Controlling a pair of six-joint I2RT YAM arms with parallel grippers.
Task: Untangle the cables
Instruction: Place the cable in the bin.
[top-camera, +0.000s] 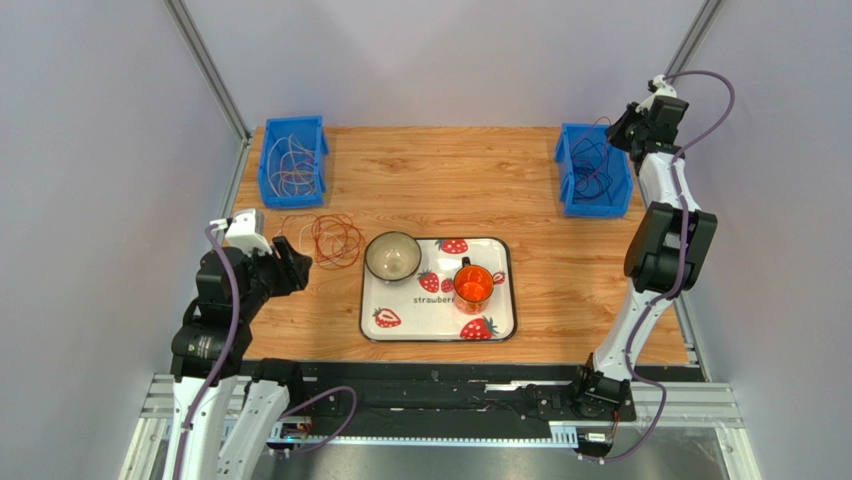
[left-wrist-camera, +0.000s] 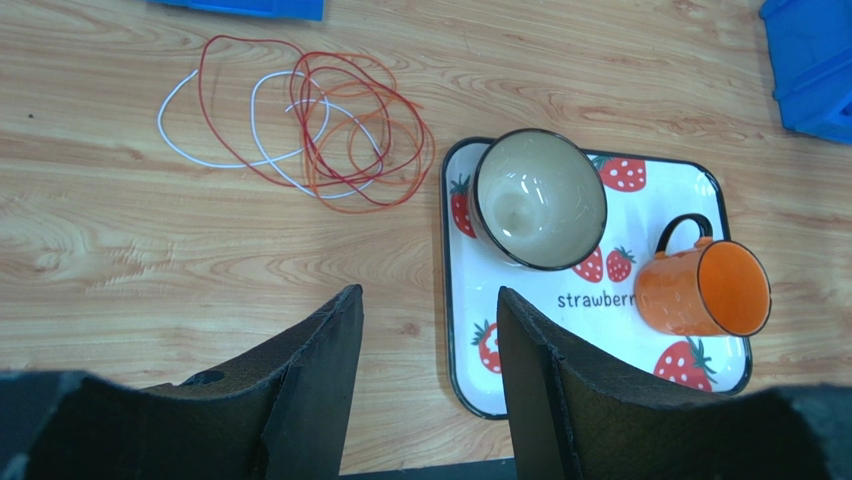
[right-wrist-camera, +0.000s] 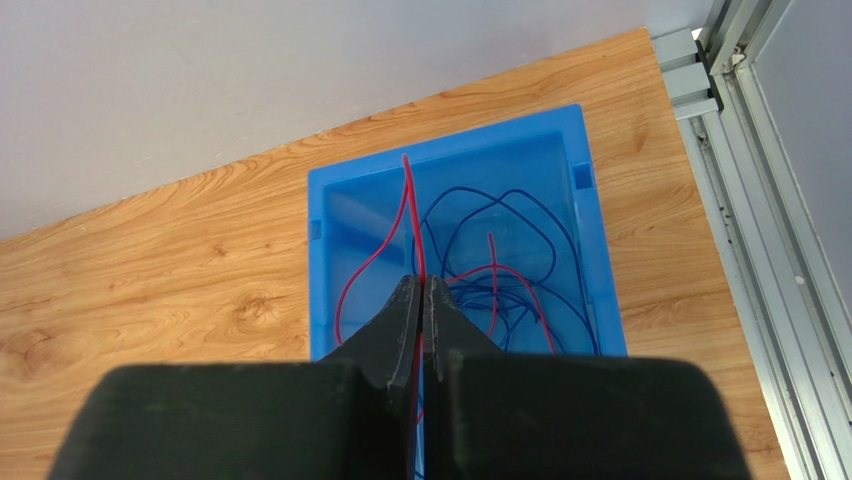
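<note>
Right gripper (right-wrist-camera: 421, 288) pinches a red cable (right-wrist-camera: 408, 195) over the blue bin (right-wrist-camera: 480, 165) — likely sorting it there — left gripper (left-wrist-camera: 428, 300) hangs spread near the tangle (left-wrist-camera: 345, 140).

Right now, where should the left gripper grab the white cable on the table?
Probably the white cable at its outermost loop, lying flat and clear of the red cables. Come straight down with the open left gripper, fingers astride the strand.
</note>
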